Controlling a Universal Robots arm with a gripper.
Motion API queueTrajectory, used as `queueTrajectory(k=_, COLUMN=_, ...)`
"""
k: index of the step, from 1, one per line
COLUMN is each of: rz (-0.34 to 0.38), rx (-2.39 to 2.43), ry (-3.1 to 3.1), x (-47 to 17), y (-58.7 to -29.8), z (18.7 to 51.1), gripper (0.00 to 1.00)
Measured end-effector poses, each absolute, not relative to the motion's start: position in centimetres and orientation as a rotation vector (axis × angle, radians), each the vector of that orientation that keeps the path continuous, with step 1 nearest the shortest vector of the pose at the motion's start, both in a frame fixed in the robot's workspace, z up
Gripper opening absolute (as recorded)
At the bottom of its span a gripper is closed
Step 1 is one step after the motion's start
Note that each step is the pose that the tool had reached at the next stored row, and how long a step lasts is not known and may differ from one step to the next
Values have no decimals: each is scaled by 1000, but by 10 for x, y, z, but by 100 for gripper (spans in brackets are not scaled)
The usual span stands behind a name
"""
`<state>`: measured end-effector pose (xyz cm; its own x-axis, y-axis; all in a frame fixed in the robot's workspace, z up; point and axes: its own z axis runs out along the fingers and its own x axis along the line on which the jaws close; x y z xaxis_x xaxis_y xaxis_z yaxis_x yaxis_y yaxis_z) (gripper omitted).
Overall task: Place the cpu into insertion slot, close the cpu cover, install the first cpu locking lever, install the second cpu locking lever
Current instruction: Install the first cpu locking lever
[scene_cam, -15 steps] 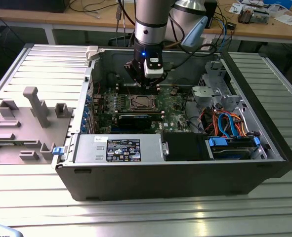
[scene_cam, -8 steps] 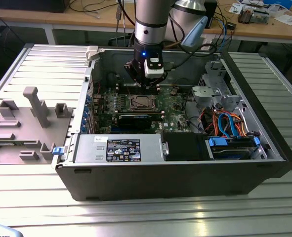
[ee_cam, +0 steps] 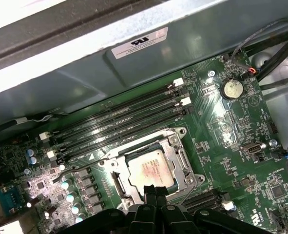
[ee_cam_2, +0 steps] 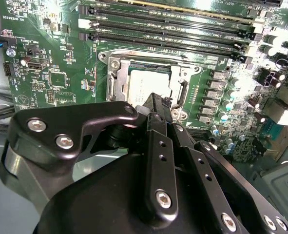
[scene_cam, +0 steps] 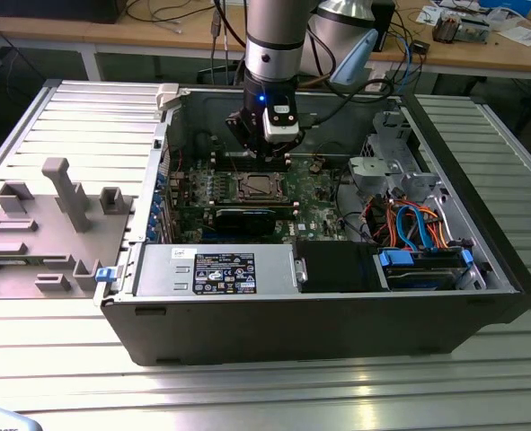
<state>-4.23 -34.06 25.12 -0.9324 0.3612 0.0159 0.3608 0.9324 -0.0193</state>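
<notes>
Ribbed metal tabletop (scene_cam: pixel 247 386) carries an open computer case (scene_cam: pixel 319 328) lying on its side. On its green motherboard (ee_cam: pixel 241 170) the cpu (ee_cam: pixel 151 169) sits in the insertion slot (scene_cam: pixel 258 188), and the cpu cover (ee_cam: pixel 172 141) lies flat around it as a silvery frame. The gripper (ee_cam: pixel 155 191) hangs over one edge of the chip, fingers pressed together with nothing between them. Long memory slots (ee_cam: pixel 119 117) run beside the socket, with a coin cell battery (ee_cam: pixel 231 88) farther off. One white printed label (ee_cam: pixel 140 43) is stuck on the case wall and another on the power supply (scene_cam: pixel 216 269). Blue and orange cables (scene_cam: pixel 409 220) bunch at the exterior view's right.
</notes>
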Motion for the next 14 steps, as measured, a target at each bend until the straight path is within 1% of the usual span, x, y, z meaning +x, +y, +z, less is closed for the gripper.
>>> queueTrajectory(k=14, rz=25, rx=-541, ry=-3075, x=-42, y=-341, z=251, gripper=11)
